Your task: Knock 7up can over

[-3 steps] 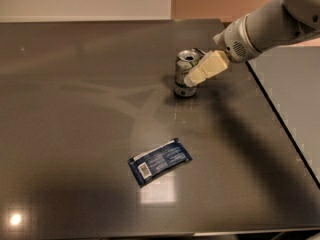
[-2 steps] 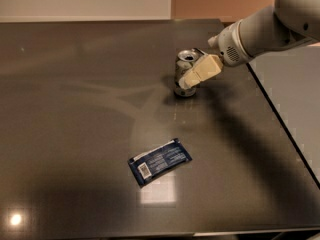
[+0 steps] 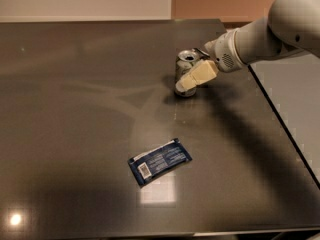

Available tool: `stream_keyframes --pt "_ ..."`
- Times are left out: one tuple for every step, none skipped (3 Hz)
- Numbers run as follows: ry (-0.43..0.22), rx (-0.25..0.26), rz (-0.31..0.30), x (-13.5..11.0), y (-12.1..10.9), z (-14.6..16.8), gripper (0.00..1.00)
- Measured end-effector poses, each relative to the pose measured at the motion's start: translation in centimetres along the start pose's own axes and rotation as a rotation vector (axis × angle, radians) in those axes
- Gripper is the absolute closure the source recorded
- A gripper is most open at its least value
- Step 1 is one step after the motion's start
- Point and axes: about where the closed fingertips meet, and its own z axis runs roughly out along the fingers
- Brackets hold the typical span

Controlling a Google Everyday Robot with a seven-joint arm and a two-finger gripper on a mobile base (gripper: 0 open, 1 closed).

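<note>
A small cylindrical aluminium soda can (image 3: 181,69), silver-white with a silver top and a green band at its base, stands on the dark table, right of centre and towards the far edge. Its open-mouthed top faces up. It seems upright, though a slight lean cannot be ruled out from this angle. The cream-coloured gripper (image 3: 193,75) lies against the can's near right side, hiding much of its body.
</note>
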Motion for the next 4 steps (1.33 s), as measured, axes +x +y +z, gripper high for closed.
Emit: stream_keyframes --pt "-0.015 -0.009 0.011 0.2 -0.2 0.7 0.0" --pt "-0.02 -0.013 0.016 0.2 -0.3 0.9 0.0" --pt "-0.048 -0.029 0.032 -0.5 -0.3 0.8 0.17" --pt "-0.073 -0.045 0.036 -1.2 -0.2 0.5 0.41"
